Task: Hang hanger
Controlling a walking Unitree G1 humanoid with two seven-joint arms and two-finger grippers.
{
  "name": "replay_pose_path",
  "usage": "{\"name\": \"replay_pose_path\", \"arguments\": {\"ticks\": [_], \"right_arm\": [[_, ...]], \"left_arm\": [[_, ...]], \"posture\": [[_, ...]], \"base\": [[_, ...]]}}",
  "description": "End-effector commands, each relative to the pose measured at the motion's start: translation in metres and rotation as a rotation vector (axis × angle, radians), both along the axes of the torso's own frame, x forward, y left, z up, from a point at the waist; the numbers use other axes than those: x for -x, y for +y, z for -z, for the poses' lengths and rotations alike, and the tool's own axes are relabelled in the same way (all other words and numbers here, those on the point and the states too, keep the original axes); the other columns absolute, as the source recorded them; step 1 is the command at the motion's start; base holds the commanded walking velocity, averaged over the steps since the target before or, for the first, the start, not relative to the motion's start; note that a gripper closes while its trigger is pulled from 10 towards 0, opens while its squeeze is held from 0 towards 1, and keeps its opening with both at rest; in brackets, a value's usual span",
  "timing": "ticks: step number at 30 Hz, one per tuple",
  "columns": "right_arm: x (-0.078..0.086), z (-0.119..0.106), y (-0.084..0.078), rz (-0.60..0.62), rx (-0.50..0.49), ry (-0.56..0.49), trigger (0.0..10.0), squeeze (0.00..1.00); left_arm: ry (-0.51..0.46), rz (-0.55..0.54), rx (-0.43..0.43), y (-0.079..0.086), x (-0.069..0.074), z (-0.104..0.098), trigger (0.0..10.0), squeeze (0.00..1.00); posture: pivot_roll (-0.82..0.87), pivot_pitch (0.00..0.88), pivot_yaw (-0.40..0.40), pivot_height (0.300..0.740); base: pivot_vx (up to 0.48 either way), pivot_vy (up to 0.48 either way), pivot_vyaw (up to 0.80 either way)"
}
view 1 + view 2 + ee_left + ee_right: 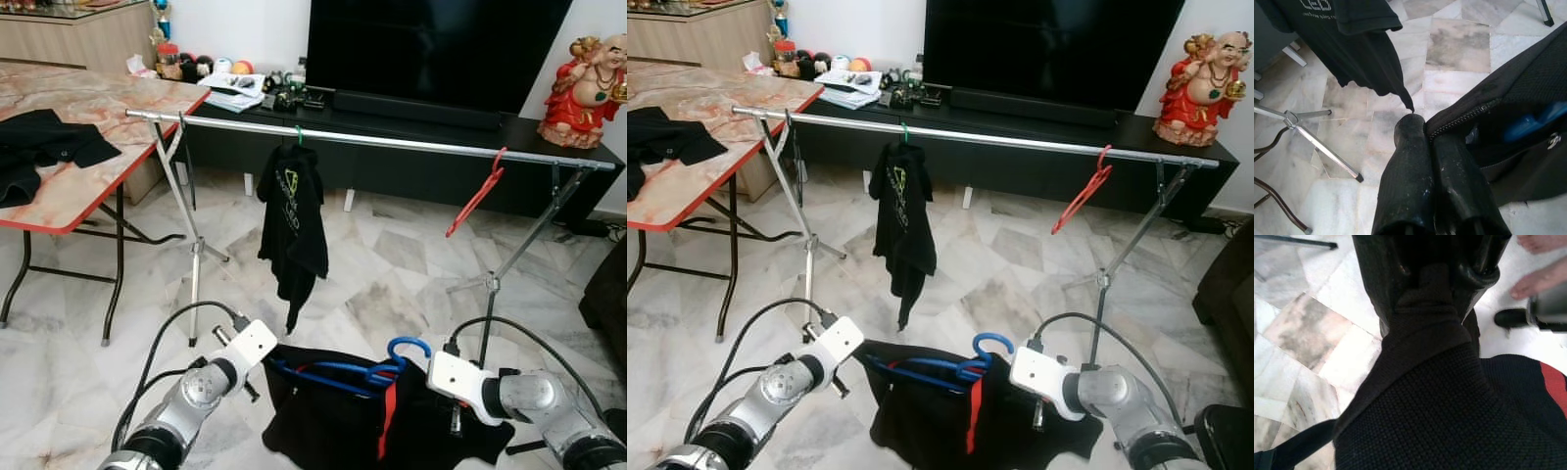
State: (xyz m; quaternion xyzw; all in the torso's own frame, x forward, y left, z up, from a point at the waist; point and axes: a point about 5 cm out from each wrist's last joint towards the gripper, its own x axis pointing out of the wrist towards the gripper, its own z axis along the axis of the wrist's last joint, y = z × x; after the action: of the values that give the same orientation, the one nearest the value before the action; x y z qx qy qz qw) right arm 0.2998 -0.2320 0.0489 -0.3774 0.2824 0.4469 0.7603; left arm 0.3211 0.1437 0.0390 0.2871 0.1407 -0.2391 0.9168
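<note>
**A:** What is the robot holding?

**B:** A black garment (pixel 343 416) with a red stripe, partly threaded on a blue hanger (pixel 377 370), is stretched between the two arms low in front of the robot. The left gripper (pixel 1422 129) has its two black fingers pressed together on the zipped edge of the cloth. The right gripper (pixel 1437 298) is clamped on a bunched fold of the same fabric.

**A:** Where does it have to go?

**B:** A silver clothes rail (pixel 392 140) on folding legs runs across the room ahead, above the marble floor (pixel 392 274). A black T-shirt (pixel 294 220) already hangs near its middle on a green hook, and an empty red hanger (pixel 477 194) dangles further toward the robot's right. The blue hanger's hook points upward, well below the rail.

**A:** So which step is this?

**B:** It looks like the stage of fitting the garment onto the hanger: garment gripped on both sides, not yet raised. The next move calls for the left gripper to pull the garment's open side over the bare end of the hanger. Whether either gripper pinches the hanger itself beneath the cloth is hard to tell.

**A:** Anything else nearby?

**B:** A table (pixel 88 186) with a red rim stands on the left, and a television (pixel 431 49) sits behind the rail.
</note>
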Motion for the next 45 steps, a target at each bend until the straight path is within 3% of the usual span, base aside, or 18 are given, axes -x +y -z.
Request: {"name": "replay_pose_path", "arguments": {"ticks": [1,3,4,6,8,12,16,23,28,31,32,35,37,41,43,44,45], "right_arm": [[0.004,-0.002,-0.025,0.068,0.075,0.011,0.0,0.00],[0.004,-0.001,-0.024,0.069,0.079,0.010,0.0,0.00],[0.004,0.003,-0.025,0.071,0.140,-0.010,0.0,0.00],[0.004,0.003,-0.025,0.071,0.140,-0.010,0.0,0.00],[0.004,0.007,-0.025,0.082,0.191,-0.028,0.0,0.00],[0.001,0.009,-0.023,0.124,0.202,-0.053,0.0,0.00],[0.004,0.016,-0.017,0.121,0.199,-0.026,0.0,0.00],[0.000,0.024,-0.005,0.202,0.193,-0.074,0.0,0.00],[-0.008,0.024,0.010,0.321,0.101,-0.115,0.0,0.00],[-0.021,0.015,0.023,0.476,-0.060,-0.169,0.0,0.00],[-0.021,0.015,0.023,0.476,-0.060,-0.169,0.0,0.00],[-0.029,0.007,0.030,0.582,-0.207,-0.166,0.0,0.00],[-0.031,0.004,0.030,0.605,-0.225,-0.176,0.0,0.00],[-0.032,0.003,0.025,0.593,-0.166,-0.181,0.0,0.00],[-0.031,0.005,0.026,0.595,-0.168,-0.165,0.0,0.00],[-0.030,0.007,0.028,0.589,-0.163,-0.156,0.0,0.00],[-0.029,0.009,0.032,0.575,-0.168,-0.146,0.0,0.00]], "left_arm": [[0.006,-0.073,-0.016,0.019,0.000,0.001,0.0,0.00],[0.005,-0.073,-0.014,0.019,0.000,0.000,0.0,0.00],[0.016,-0.063,0.050,0.018,-0.002,-0.004,0.0,0.00],[0.016,-0.063,0.050,0.018,-0.002,-0.004,0.0,0.00],[0.045,-0.041,0.124,0.018,-0.003,-0.009,0.0,0.00],[0.126,0.097,0.121,0.020,-0.001,-0.015,0.0,0.00],[0.134,0.137,0.150,0.017,-0.001,-0.022,0.0,0.00],[0.135,0.270,0.240,0.001,0.000,-0.047,0.0,0.00],[0.157,0.401,0.262,-0.012,0.008,-0.064,0.0,0.00],[0.199,0.485,0.218,-0.019,0.017,-0.070,0.0,0.00],[0.199,0.485,0.218,-0.019,0.017,-0.070,0.0,0.00],[0.228,0.505,0.194,-0.021,0.021,-0.068,0.0,0.00],[0.244,0.508,0.173,-0.021,0.024,-0.065,0.0,0.00],[0.262,0.541,0.186,-0.026,0.030,-0.067,1.2,0.00],[0.264,0.561,0.204,-0.030,0.033,-0.071,1.3,0.00],[0.263,0.590,0.219,-0.036,0.035,-0.076,2.0,0.00],[0.260,0.623,0.234,-0.043,0.038,-0.080,3.6,0.00]], "posture": [[0.08,0.020,-0.077,0.740],[0.08,0.020,-0.077,0.740],[0.09,0.021,-0.078,0.740],[0.09,0.021,-0.078,0.740],[0.09,0.021,-0.079,0.740],[0.09,0.021,-0.077,0.740],[0.09,0.021,-0.077,0.740],[0.11,0.024,-0.078,0.740],[0.11,0.024,-0.076,0.740],[0.11,0.023,-0.074,0.740],[0.11,0.023,-0.074,0.740],[0.12,0.021,-0.072,0.740],[0.12,0.021,-0.071,0.740],[0.12,0.021,-0.071,0.740],[0.11,0.019,-0.074,0.740],[0.12,0.018,-0.074,0.740],[0.12,0.017,-0.074,0.740]], "base": [[0.000,0.000,0.00],[0.000,0.000,0.00],[0.000,0.000,0.00],[0.000,0.000,0.00],[0.000,0.000,0.00],[0.000,0.000,0.00],[0.000,0.000,0.00],[0.000,0.000,0.00],[0.000,0.000,0.00],[0.000,0.000,0.00],[0.000,0.000,0.00],[0.000,0.000,0.00],[0.000,0.000,0.00],[0.000,0.000,0.00],[0.000,0.000,0.00],[0.000,0.000,0.00],[0.000,0.000,0.00]]}}
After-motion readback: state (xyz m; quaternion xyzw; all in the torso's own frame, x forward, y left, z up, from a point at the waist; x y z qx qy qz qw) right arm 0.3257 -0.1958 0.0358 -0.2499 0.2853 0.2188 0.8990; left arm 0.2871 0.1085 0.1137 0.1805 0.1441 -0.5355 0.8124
